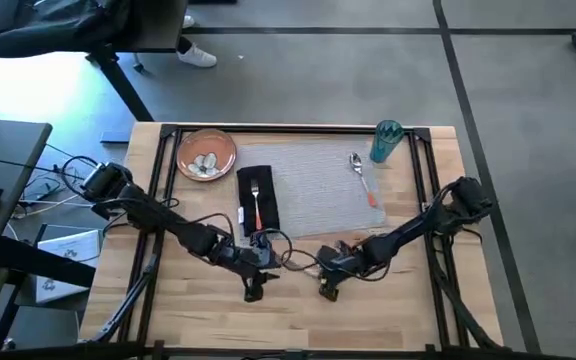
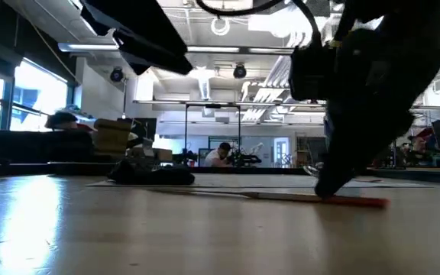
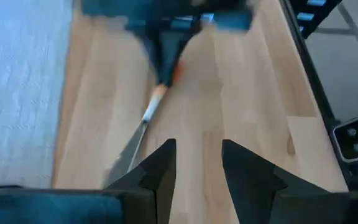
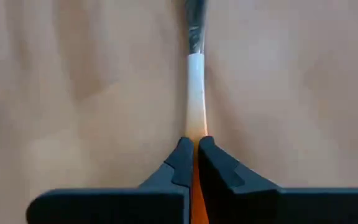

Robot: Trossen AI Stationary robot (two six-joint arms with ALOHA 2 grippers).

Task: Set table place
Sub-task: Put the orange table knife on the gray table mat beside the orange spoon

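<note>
The right gripper (image 4: 192, 152) is low over the bare wood of the table (image 1: 388, 300), near its front edge and just in front of the grey placemat (image 1: 313, 190); its two fingers are clamped on the orange handle of a knife (image 4: 194, 93), whose pale neck and metal blade run forward from the fingertips, flat along the planks. The left gripper (image 3: 196, 168) sits close beside it on the same stretch of wood, its fingers apart with nothing between them, pointed toward the knife and the other arm's fingers. On the placemat the black napkin (image 1: 257, 200) lies at the left end with an orange-handled fork (image 1: 255, 200) on top, and an orange-handled spoon (image 1: 362, 177) lies toward the right end. The orange-brown plate (image 1: 206, 154) rests at the placemat's far left corner, and the teal cup (image 1: 386, 141) stands upright at its far right corner. No brand, label or writing can be read on any of these things.
</note>
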